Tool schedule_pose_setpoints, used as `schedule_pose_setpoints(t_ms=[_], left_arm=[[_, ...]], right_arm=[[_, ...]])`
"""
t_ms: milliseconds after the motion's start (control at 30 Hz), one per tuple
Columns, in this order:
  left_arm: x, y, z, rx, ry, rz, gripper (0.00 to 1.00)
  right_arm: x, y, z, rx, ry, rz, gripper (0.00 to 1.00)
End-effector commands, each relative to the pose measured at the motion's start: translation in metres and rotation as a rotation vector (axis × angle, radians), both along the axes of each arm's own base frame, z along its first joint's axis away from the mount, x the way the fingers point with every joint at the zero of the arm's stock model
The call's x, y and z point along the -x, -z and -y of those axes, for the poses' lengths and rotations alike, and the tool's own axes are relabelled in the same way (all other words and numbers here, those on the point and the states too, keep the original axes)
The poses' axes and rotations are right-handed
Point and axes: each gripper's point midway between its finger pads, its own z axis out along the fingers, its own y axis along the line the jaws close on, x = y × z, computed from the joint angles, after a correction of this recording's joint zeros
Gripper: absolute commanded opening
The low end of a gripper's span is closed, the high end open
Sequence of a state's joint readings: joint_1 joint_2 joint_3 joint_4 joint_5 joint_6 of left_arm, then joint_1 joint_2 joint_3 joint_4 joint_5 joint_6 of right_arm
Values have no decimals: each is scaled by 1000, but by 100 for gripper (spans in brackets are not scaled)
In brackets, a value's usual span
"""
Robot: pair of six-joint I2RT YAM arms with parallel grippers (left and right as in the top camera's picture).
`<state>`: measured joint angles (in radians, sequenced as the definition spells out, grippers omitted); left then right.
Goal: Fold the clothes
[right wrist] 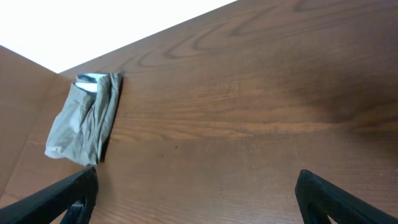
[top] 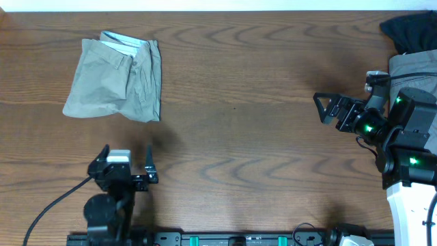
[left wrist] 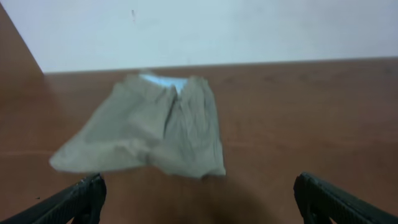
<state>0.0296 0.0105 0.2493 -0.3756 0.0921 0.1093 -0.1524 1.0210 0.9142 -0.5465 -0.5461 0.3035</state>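
The shorts [top: 116,78] are lying in a compact fold at the far left of the table [top: 259,137]; the left gripper [top: 127,157] and the right gripper [top: 319,108] are standing with fingers wide apart, holding nothing; the folding is looking nearly finished, perhaps needing only a smoothing of the loose near edge.

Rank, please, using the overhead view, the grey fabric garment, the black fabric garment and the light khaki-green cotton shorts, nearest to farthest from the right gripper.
1. Grey garment, at the right edge behind the right gripper.
2. Black garment, far right corner.
3. Khaki-green shorts, far across on the left.
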Motion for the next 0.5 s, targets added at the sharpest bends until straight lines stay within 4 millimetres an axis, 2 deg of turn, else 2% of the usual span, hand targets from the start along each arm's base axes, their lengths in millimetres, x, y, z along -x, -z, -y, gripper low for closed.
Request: schedule_pose_setpoints(t_ms=[0,233,467], left_arm=[[-7,21,-1,-5,-8,-15,98],[-13,49,-2,-4,-8,-41,98],[-14,49,-2,-5,-9,-39,98]], right_arm=[[-1,-2,1,4,1,8,99],[-1,-3,1,4,1,8,99],[-1,-3,1,4,1,8,99]])
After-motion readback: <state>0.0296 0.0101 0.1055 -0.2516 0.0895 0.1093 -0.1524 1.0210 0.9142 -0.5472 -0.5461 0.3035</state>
